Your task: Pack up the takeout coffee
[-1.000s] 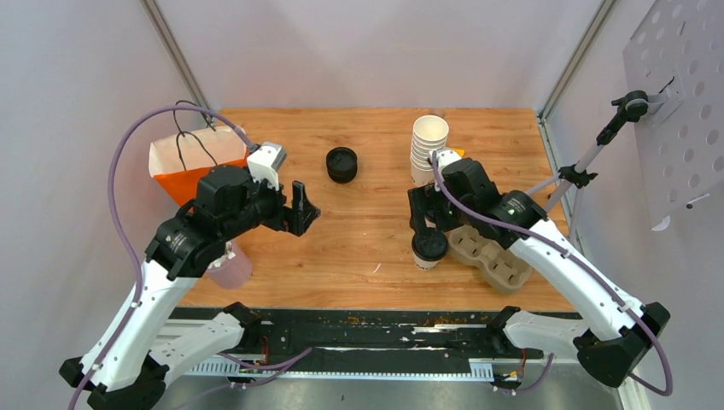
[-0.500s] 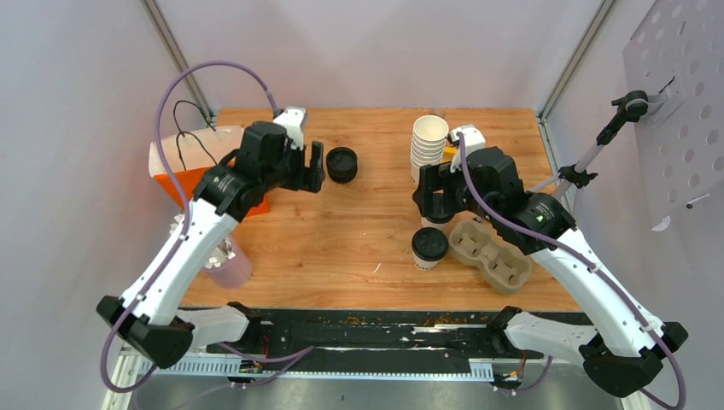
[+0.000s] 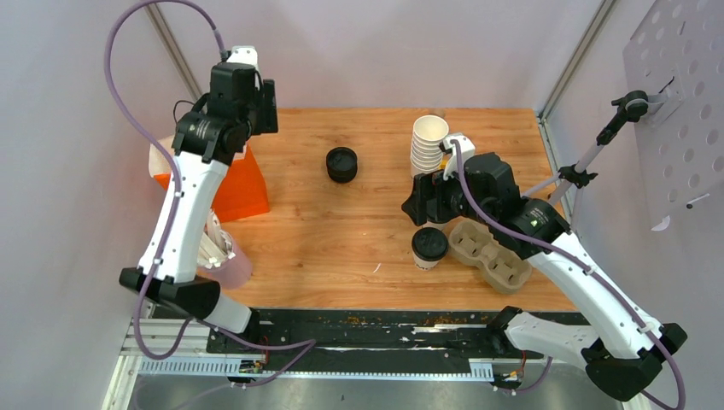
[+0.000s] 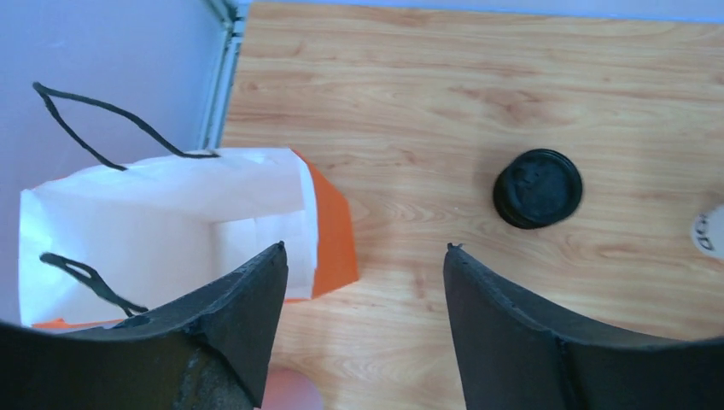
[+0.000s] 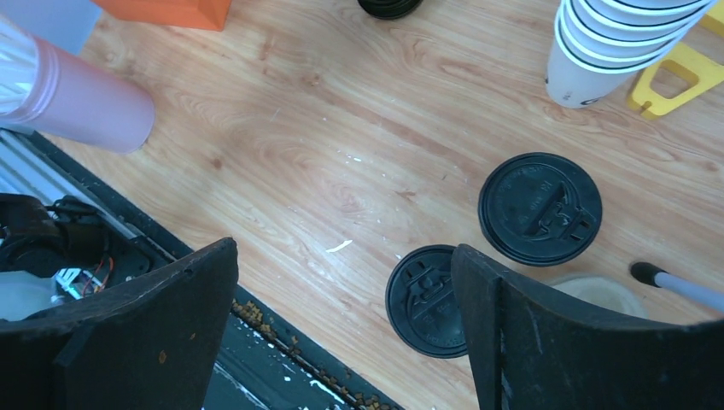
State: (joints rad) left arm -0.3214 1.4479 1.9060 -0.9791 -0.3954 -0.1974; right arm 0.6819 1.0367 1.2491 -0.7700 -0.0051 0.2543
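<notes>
Black-lidded white cup (image 3: 341, 164) and twin cup (image 3: 429, 246) stand apart; left hand (image 4: 364, 248), right hand (image 5: 343, 248) spread empty.

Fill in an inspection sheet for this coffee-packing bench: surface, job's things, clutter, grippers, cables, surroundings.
Surface: wooden table, one small white scrap.
Job's things: lidded cup and second lidded cup near the cardboard tray; orange bag upright, open.
Clutter: stack of empty cups, black lids, pink cup.
Grippers: left gripper open, above the table by the bag; right gripper open by the cups; both empty.
Cables: purple cable loops off the left arm.
Surroundings: pale walls, perforated panel.
</notes>
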